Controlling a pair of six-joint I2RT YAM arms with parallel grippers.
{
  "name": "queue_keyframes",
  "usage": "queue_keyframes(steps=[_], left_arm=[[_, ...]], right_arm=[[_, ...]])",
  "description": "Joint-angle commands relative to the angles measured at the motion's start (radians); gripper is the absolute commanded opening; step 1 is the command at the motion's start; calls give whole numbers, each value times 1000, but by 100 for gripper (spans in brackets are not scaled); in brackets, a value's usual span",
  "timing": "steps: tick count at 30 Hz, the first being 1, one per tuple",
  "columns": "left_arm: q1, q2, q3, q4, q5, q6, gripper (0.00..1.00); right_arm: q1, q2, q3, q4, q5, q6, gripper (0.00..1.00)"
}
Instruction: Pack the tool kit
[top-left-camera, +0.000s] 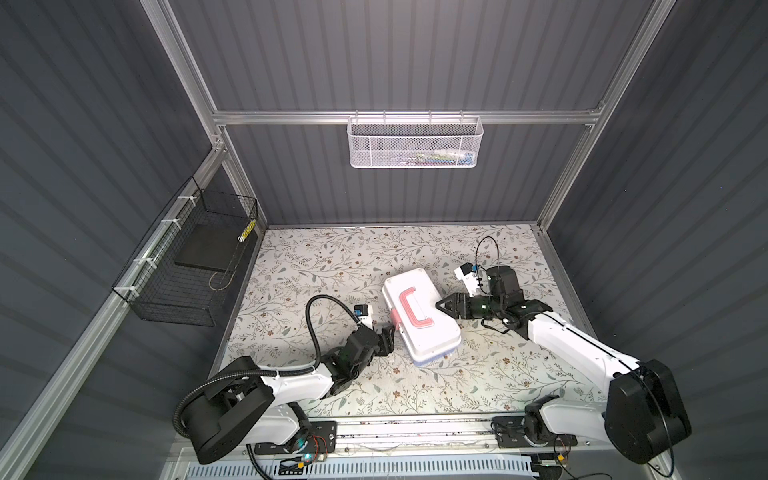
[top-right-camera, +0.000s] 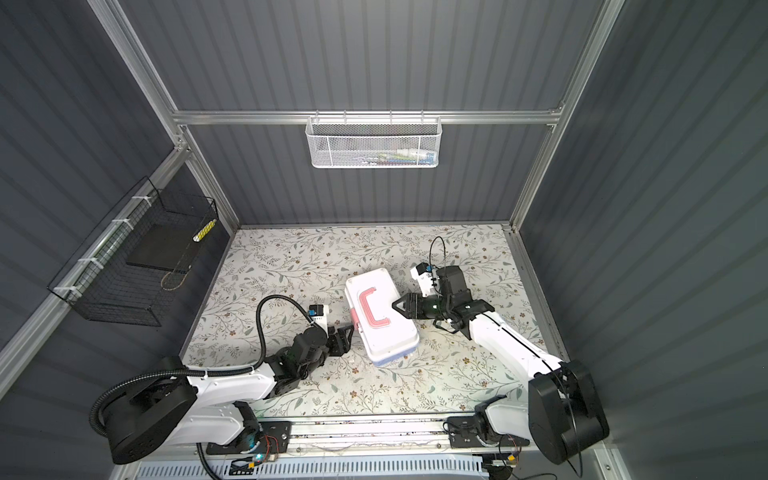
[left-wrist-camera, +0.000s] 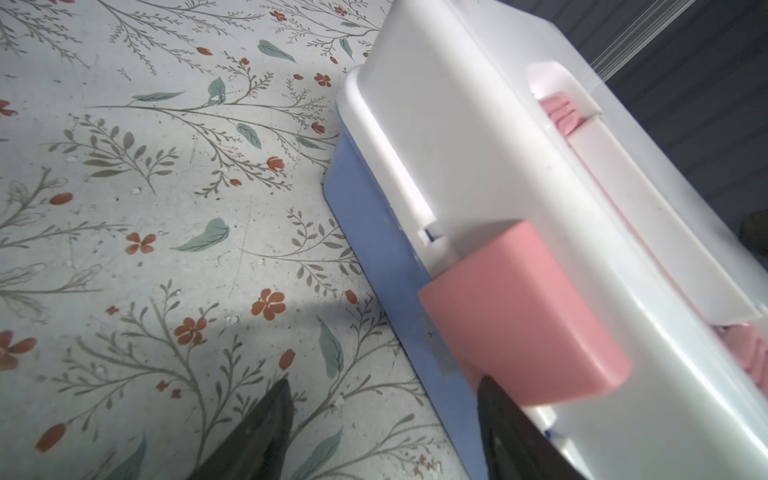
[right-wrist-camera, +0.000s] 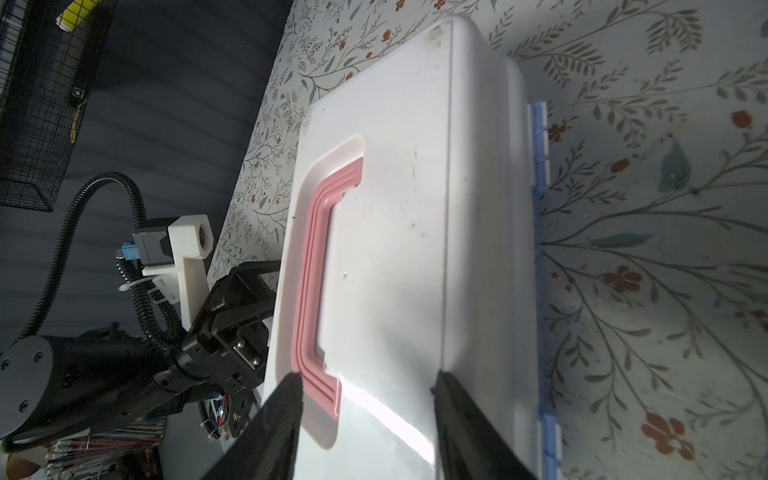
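Two arms flank one shut tool kit (top-left-camera: 432, 337), a rounded plastic box with a white lid and a light blue body.
Our left fingers (top-left-camera: 388, 333) stand apart, one tip at its pink latch (left-wrist-camera: 523, 316). Our right fingers (top-left-camera: 446, 305), also apart and holding nothing, lie over its lid, mid floral worktop (top-left-camera: 332, 257). Beyond, on the grey ribbed walls, hang one black wire basket (top-left-camera: 187, 266) and one white mesh basket (top-left-camera: 415, 141).

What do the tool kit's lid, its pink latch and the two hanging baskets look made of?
Lid: glossy white plastic, showing glare. Pink latch: matte moulded plastic, rounded edges. White basket: fine mesh, probably painted metal. Black basket: thin wire grid, likely coated metal.
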Motion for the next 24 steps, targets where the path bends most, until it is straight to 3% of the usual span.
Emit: queue_keyframes(steps=[1, 8, 19, 24], left_arm=[[2, -19, -25, 118, 38, -19, 69], [6, -54, -55, 130, 35, -54, 68], [7, -5, -103, 289, 81, -112, 54], [7, 5, -107, 315, 88, -119, 53]], right_arm=[[8, 15, -63, -115, 0, 12, 54], [8, 1, -79, -117, 5, 12, 55], [6, 3, -84, -114, 2, 17, 55], [6, -2, -84, -116, 2, 16, 55]])
